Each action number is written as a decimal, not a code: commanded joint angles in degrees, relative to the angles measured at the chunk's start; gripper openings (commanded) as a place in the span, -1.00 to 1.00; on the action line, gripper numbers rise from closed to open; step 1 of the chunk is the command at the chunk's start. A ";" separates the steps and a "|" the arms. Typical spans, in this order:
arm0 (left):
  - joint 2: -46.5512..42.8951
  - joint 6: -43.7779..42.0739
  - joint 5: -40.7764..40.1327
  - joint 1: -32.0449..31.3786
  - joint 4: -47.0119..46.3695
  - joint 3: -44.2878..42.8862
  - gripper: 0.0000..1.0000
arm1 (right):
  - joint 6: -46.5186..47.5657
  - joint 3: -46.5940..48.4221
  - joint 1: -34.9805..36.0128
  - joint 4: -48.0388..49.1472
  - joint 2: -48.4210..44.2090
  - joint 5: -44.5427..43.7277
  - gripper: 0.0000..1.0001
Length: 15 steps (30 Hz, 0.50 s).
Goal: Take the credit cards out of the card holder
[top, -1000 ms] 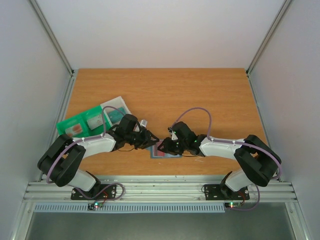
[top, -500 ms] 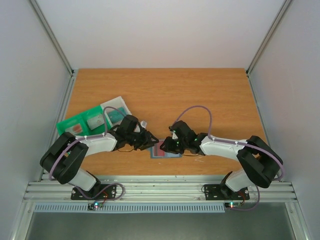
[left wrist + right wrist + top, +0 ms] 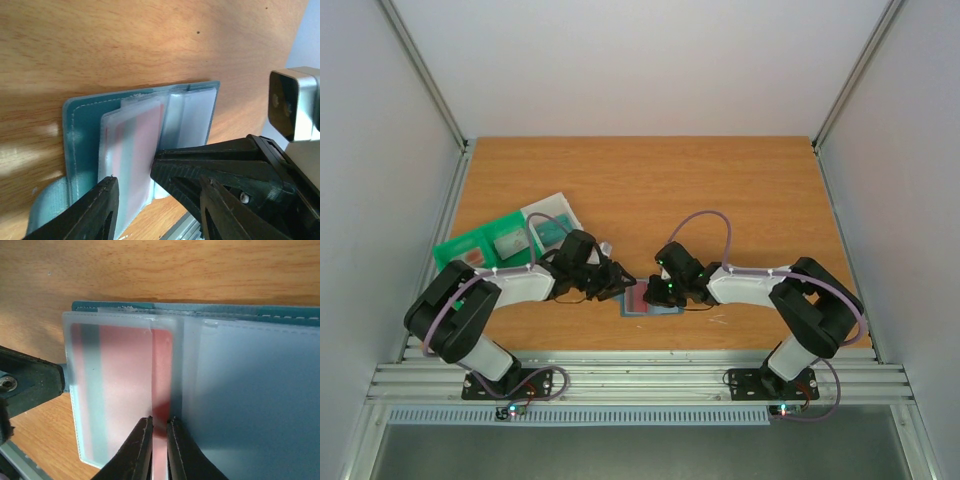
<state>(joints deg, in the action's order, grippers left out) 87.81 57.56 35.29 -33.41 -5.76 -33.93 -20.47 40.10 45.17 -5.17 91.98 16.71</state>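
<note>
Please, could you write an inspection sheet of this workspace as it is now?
Surface: wooden table, a few pale marks near the front.
Job's things: card holder lies open on the table; red card sits in its clear sleeve.
Clutter: green tray and clear tray at the left, small items inside.
Grippers: left gripper open at the holder's edge; right gripper shut on the red card's edge.
Cables: purple cables along both arms, looping free.
Surroundings: white walls, metal rail in front; nothing else seen.
</note>
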 commanded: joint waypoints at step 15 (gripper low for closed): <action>1.00 -3.72 -1.05 0.28 2.89 -1.61 0.07 | 1.20 0.07 -0.27 -1.08 2.29 -3.44 -0.92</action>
<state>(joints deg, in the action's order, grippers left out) 89.25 55.92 35.29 -33.39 -4.89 -33.98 -19.86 40.14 45.04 -5.17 92.42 15.64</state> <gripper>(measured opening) 0.527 0.038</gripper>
